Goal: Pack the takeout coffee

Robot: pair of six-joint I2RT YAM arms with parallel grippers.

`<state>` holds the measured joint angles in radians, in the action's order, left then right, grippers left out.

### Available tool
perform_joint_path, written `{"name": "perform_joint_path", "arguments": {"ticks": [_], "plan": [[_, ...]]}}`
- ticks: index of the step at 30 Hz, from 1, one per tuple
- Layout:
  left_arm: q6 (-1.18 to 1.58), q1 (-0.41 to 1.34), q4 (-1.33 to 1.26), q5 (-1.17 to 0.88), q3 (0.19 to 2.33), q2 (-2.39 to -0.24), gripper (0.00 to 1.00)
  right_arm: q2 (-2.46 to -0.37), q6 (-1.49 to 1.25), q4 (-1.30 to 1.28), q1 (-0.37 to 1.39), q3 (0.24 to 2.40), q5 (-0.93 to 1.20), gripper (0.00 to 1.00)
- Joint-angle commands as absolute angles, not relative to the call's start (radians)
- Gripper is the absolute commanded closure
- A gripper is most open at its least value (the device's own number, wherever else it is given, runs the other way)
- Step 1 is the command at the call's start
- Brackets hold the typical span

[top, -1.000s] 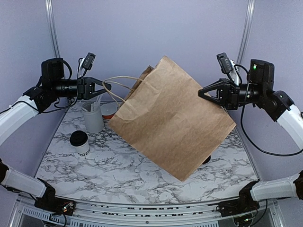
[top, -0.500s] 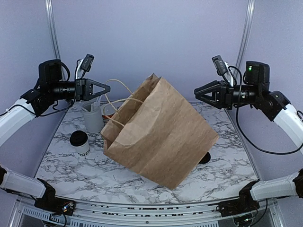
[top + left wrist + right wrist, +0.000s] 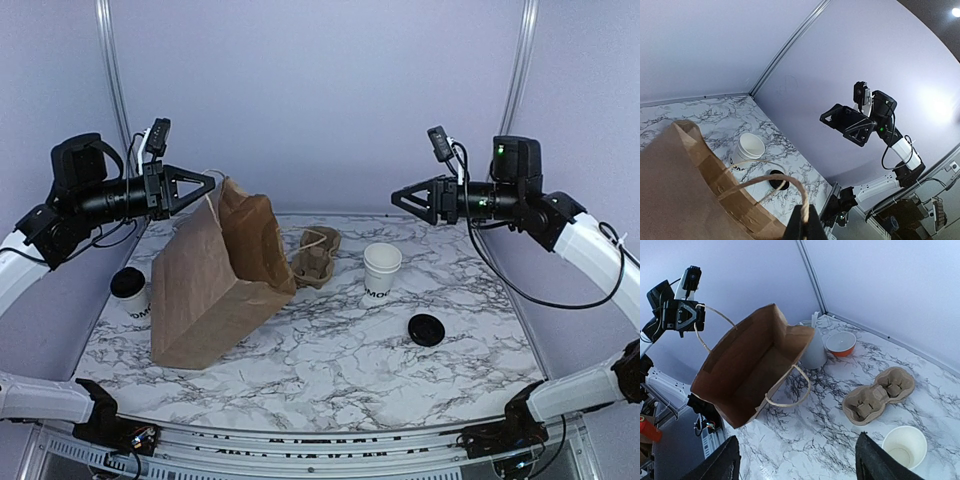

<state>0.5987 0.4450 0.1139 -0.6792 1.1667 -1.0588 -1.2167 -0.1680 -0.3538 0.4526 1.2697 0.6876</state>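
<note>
The paper bag [image 3: 215, 285] is hanging tilted above the marble table [image 3: 400, 375], mouth open. It's hanging by one rope handle [image 3: 765, 181], which the left gripper [image 3: 208, 182] has pinched between closed fingers. The takeout coffee [image 3: 129, 290] stands just left of the bag, lid on, so close it's hard to say if they touch, and its lettering is only partly readable. The right gripper [image 3: 403, 203] hangs well off to the bag's right, jaws spread, gripping nothing. The utensil holder [image 3: 813, 351] behind the bag only shows from the right wrist.
</note>
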Motion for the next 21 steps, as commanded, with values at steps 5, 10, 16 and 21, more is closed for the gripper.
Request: {"name": "perform_joint_path", "arguments": {"ticks": [5,10,16,21], "plan": [[0.669,0.541,0.075,-0.524,1.215,-1.061,1.00,-1.243,-0.214,-0.282,0.461,1.293,0.590,0.24],[0.698,0.546,-0.012,-0.563,1.218,-1.087,1.00,-1.238,-0.217,-0.290,0.461,1.282,0.557,0.24],[0.644,0.543,0.027,-0.599,1.219,-1.098,1.00,-1.233,-0.212,-0.304,0.461,1.272,0.495,0.23],[0.597,0.497,0.151,-0.569,1.159,-1.056,1.00,-1.252,-0.207,-0.317,0.460,1.274,0.466,0.23]]}}
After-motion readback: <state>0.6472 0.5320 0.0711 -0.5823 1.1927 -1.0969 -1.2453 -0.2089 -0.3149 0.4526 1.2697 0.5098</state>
